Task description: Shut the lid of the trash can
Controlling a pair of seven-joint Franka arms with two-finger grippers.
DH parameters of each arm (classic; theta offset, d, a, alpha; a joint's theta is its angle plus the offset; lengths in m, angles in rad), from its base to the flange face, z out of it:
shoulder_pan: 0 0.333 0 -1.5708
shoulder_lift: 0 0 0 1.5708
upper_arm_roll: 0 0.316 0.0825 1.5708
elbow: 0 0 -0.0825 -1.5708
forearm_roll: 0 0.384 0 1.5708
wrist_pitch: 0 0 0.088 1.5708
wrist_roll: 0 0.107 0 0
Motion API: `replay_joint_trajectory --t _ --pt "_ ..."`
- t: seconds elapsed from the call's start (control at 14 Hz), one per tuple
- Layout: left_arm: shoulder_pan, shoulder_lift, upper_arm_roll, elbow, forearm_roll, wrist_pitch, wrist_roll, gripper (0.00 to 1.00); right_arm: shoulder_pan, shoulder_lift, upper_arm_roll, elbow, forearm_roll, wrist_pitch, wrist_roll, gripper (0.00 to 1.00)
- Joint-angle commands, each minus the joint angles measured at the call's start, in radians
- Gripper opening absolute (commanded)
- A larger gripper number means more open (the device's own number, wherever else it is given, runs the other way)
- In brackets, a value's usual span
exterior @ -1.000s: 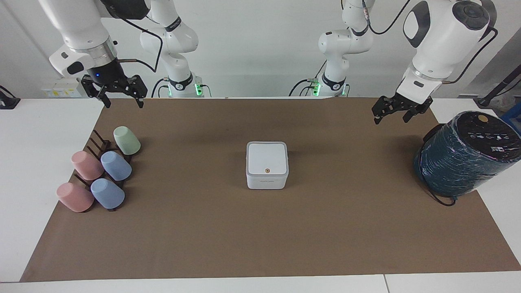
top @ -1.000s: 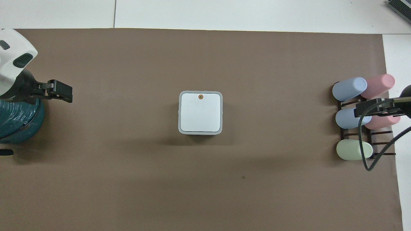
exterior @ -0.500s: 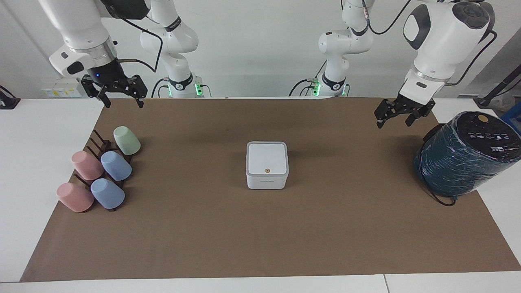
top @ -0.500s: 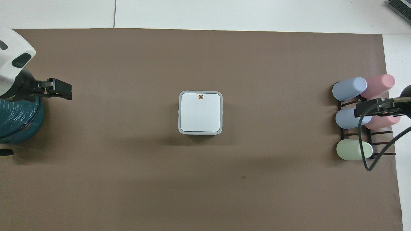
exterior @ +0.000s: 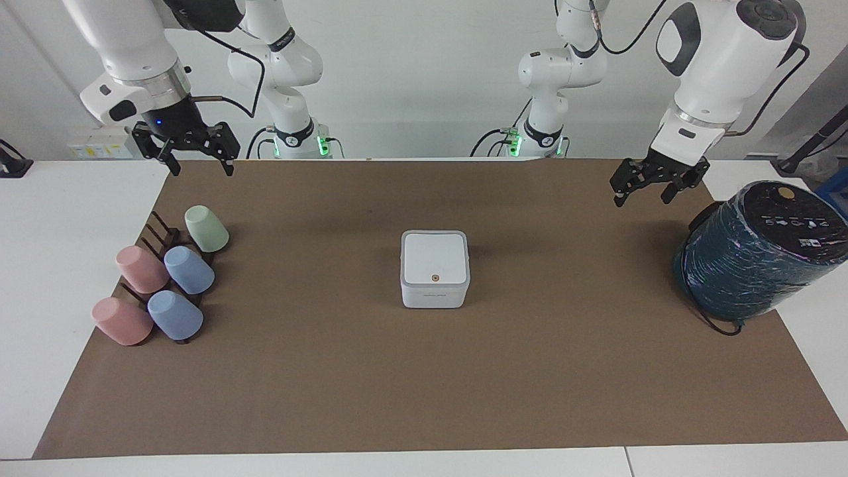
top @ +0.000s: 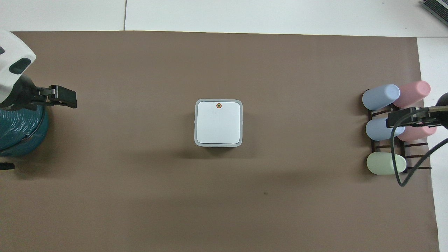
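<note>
The small white square trash can stands in the middle of the brown mat. Its flat white lid with the orange dot lies level on top of the box, also visible as the lid in the overhead view. My left gripper hangs open in the air over the mat beside the dark teal cylinder, well apart from the trash can and holding nothing; in the overhead view the left gripper shows side on. My right gripper hangs open and empty above the mat's corner near the cup rack, and waits.
A large dark teal cylinder with a black top stands at the left arm's end of the table. A dark rack with several pastel cups lies at the right arm's end. A black cable hangs from the right arm over the rack.
The left gripper has hardly moved and is still beside the teal cylinder. The right arm, the trash can and its lid have not moved.
</note>
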Motion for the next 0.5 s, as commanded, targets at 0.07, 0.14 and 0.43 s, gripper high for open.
replay_joint_trajectory --t 0.07,0.14,0.43 --pt "0.021 -0.036 -0.021 -0.015 0.013 0.008 0.012 1.00 -0.008 -0.021 0.004 -0.020 0.013 -0.005 -0.027 1.00" --pt "0.020 -0.037 -0.027 -0.011 0.011 0.001 0.012 1.00 -0.008 -0.021 0.004 -0.020 0.013 -0.005 -0.027 1.00" --pt "0.021 -0.045 -0.038 -0.009 0.011 -0.005 0.012 1.00 -0.008 -0.021 0.004 -0.020 0.013 -0.005 -0.027 1.00"
